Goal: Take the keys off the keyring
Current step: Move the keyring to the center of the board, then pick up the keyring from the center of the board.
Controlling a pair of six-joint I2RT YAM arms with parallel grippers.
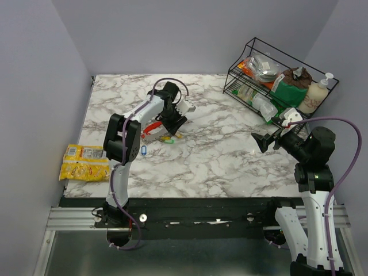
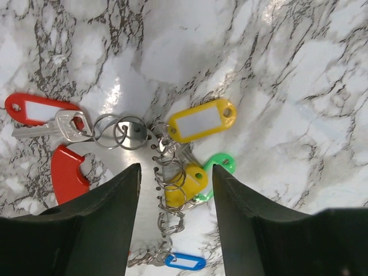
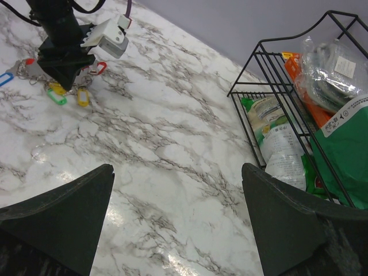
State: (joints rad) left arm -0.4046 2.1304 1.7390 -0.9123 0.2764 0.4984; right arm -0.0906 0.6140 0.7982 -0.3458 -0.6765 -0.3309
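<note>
The keyring lies flat on the marble, with a red part (image 2: 66,172) and a grey metal plate (image 2: 138,178) with small holes; in the top view the keyring (image 1: 152,130) sits just left of my left gripper (image 1: 172,124). Ringed to it are a red-tagged key (image 2: 40,109), a large yellow tag (image 2: 201,119), a green tag (image 2: 223,163), a small yellow tag (image 2: 185,184) and a blue tag (image 2: 185,261). My left gripper (image 2: 175,172) hovers open, with the small yellow tag and several wire rings between its fingers, neither touching them. My right gripper (image 3: 177,172) is open over bare marble at the right.
A black wire rack (image 1: 256,49) holding packets stands at the back right, with a soap bottle (image 1: 315,95) in its right end. A yellow snack packet (image 1: 86,162) lies at the table's left edge. Walls close in the left, back and right sides.
</note>
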